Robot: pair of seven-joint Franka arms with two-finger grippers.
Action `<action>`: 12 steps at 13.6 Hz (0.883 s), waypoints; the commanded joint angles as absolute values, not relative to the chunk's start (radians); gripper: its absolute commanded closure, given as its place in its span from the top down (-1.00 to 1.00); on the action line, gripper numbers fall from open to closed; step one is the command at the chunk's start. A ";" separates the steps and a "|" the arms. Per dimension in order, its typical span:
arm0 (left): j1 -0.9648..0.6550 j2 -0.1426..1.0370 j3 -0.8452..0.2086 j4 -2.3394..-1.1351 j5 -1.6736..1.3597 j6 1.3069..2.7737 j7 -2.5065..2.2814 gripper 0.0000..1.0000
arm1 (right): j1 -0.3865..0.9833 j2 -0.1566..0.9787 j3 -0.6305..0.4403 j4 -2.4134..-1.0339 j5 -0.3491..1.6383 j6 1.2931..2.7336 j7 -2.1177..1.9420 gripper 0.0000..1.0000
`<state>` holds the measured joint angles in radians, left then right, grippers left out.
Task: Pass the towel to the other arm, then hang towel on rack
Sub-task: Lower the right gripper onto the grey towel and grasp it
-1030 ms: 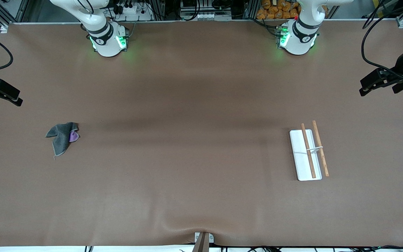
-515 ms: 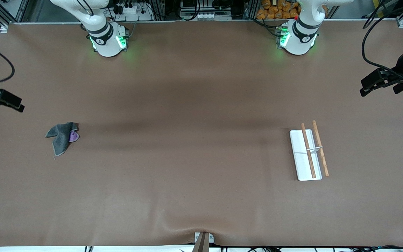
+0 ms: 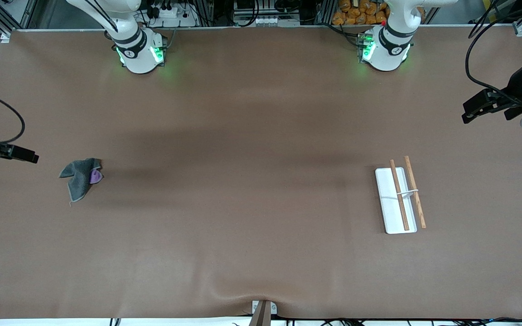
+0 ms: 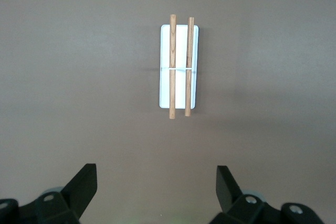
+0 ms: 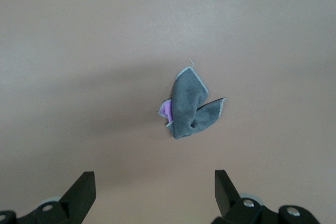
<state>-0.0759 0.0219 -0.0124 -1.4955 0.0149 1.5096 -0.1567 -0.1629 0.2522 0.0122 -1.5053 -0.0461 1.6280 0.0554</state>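
The right gripper (image 3: 32,158), jaws spread wide and empty, has swung in over the table (image 3: 252,217) toward the crumpled grey towel (image 3: 79,176), which lies untouched at the right arm's end. The left gripper (image 3: 469,115), jaws equally wide, has barely shifted above the rack (image 3: 399,194) at the left arm's end.

The towel (image 3: 80,177) lies on the bench (image 3: 243,203) toward the right arm's end; the rack (image 3: 399,199) stands well apart, toward the left arm's end.
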 commanded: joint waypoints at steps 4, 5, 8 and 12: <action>-0.071 0.014 -0.017 -1.493 -0.002 1.496 -0.155 1.00 | -0.284 0.405 0.021 -1.500 -0.002 1.706 0.048 0.84; -0.071 0.015 -0.017 -1.493 -0.002 1.497 -0.155 1.00 | -0.285 0.431 0.021 -1.502 0.009 1.719 0.048 0.79; -0.074 0.017 -0.017 -1.493 -0.002 1.503 -0.155 1.00 | -0.296 0.503 0.023 -1.505 0.017 1.765 0.049 0.64; -0.078 0.026 -0.017 -1.494 -0.002 1.516 -0.155 1.00 | -0.298 0.586 0.021 -1.534 0.075 1.847 0.046 0.57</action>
<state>-0.0776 0.0234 -0.0152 -1.4957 0.0149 1.5099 -0.1567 -0.2823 0.5565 0.0103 -1.5214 0.0503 1.8018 0.0503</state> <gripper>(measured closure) 0.000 0.211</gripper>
